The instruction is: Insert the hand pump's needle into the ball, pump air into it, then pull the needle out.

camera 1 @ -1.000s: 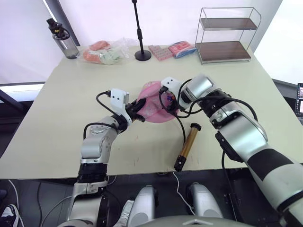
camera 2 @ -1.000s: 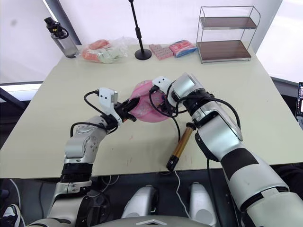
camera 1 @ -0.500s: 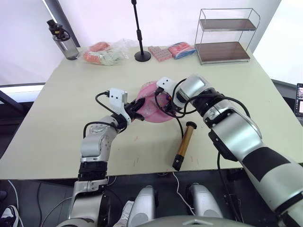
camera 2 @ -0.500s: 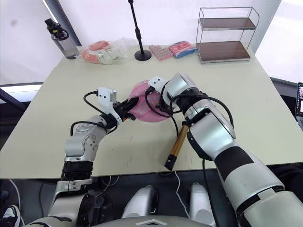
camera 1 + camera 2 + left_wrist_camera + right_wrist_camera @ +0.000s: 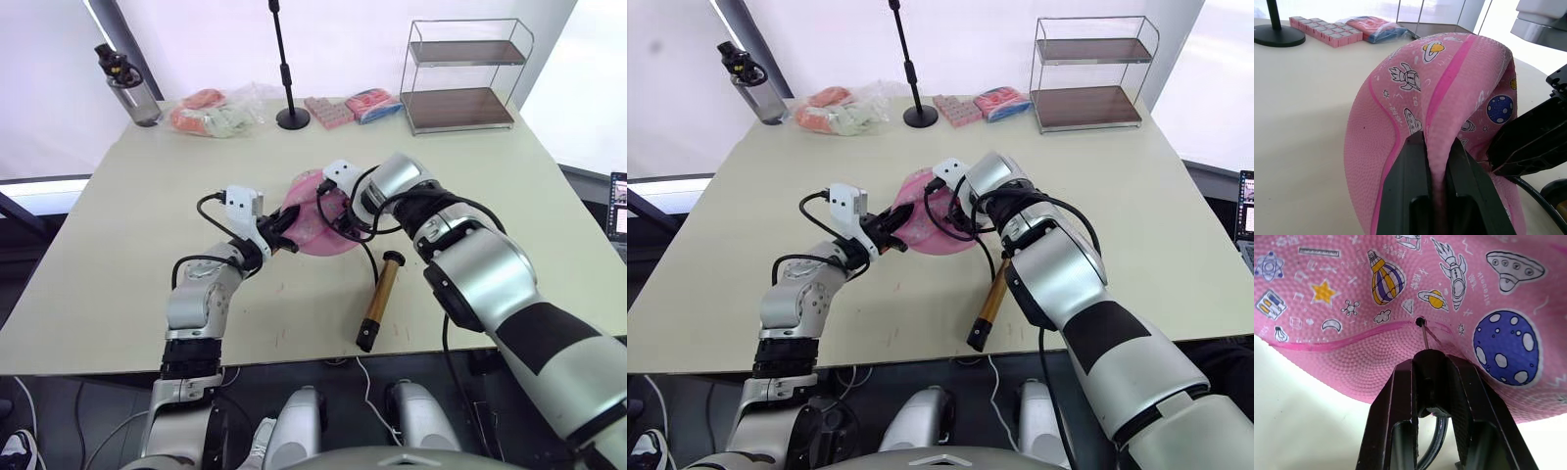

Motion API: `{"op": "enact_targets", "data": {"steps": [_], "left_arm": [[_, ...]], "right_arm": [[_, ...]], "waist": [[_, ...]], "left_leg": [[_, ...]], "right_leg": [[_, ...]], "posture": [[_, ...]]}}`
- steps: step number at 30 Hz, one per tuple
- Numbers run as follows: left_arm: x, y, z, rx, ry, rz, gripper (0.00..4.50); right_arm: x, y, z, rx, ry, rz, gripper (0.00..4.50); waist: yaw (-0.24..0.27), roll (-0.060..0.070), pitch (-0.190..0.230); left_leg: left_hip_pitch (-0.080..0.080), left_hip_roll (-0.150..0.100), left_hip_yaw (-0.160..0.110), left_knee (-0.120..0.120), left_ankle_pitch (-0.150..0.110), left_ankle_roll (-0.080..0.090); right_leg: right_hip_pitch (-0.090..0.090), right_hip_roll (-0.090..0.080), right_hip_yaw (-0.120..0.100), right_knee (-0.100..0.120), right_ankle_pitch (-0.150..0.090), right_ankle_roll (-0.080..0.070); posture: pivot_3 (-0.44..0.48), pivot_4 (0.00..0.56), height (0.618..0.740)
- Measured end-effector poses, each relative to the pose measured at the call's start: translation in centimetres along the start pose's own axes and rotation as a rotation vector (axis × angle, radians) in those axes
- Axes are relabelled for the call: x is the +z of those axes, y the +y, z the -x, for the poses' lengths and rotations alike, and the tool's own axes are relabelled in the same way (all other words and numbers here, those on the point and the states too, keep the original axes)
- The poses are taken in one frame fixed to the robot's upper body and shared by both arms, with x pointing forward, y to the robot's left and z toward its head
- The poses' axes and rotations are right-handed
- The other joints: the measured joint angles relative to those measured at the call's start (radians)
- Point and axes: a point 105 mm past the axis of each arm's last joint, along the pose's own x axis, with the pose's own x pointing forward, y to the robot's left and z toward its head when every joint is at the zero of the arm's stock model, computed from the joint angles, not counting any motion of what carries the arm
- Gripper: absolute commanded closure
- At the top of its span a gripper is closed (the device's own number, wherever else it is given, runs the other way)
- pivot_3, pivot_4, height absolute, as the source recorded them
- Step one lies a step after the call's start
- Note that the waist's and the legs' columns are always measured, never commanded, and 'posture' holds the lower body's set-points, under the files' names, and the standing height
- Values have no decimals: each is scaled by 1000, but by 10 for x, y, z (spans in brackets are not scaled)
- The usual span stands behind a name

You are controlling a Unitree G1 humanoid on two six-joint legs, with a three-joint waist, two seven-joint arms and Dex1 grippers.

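Needle (image 5: pixel 1424 339) tip at the ball (image 5: pixel 1400 293) valve, seemingly entering.

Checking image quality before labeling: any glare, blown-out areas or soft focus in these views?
Left eye view: background behind the table is blown out white. Left wrist view: bright washed-out windows at the back; left gripper fingers are soft. Right wrist view: the ball texture and the needle look sharp.

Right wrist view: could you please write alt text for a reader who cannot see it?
The right gripper, its black jaws shut on the small black needle fitting, holds the thin metal needle with its tip at the small dark valve hole of the soft pink rubber ball. The ball bears cartoon prints of rockets, planets and a balloon, and is held above a pale table.
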Motion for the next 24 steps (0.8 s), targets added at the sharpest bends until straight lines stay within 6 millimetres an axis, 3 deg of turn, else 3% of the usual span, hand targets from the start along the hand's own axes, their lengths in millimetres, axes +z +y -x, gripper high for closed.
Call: {"op": "enact_targets", "data": {"steps": [10, 16, 24], "left_arm": [[0, -2, 0, -5, 0, 5, 4486], [-2, -1, 0, -1, 5, 10, 4486], [-3, 1, -2, 2, 11, 18, 4486]], "right_arm": [[0, 1, 1, -2, 1, -48, 4170], [2, 0, -4, -18, 17, 207, 4170], [1, -5, -1, 12, -7, 239, 4170]], "waist": [[0, 0, 0], [-3, 0, -1], [1, 0, -1]], "left_leg": [[0, 0, 0, -1, 0, 0], [2, 0, -1, -1, 0, 0], [2, 0, -1, -1, 0, 0]], "right_leg": [[0, 0, 0, 0, 0, 0], [1, 1, 0, 0, 0, 1], [1, 1, 0, 0, 0, 1]], "posture": [[0, 150, 731], [0, 150, 731], [0, 150, 731]]}}
